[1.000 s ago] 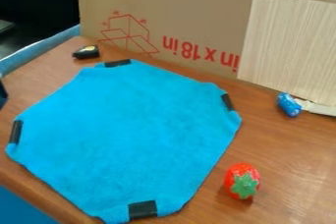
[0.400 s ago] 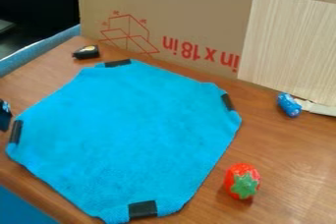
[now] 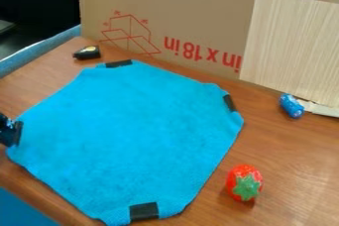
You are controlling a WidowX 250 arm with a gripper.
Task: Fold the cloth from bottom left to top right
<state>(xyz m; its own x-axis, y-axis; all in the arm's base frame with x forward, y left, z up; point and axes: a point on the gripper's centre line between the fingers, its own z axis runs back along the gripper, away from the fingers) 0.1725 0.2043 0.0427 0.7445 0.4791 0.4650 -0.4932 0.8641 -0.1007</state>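
At the left edge of the camera view, part of the black gripper [image 3: 8, 130] shows right beside the black-taped left corner of the cloth, overlapping that corner in the view. Whether it touches the cloth cannot be told. The bright blue cloth [image 3: 132, 131] lies flat and spread out on the wooden table, with a black strip on each of its corners: left, top, right and bottom. Its corners look tucked under or cut off, giving it a many-sided outline.
A red strawberry toy [image 3: 244, 183] with a green top sits right of the cloth. The blue small object [image 3: 291, 106] lies farther right, near a cardboard wall [image 3: 192, 22]. A black item [image 3: 86, 52] rests behind the cloth on the table [image 3: 285, 155].
The gripper has come further into view from the left edge and moved down to the cloth's left corner. The cloth and the other objects have kept their places.
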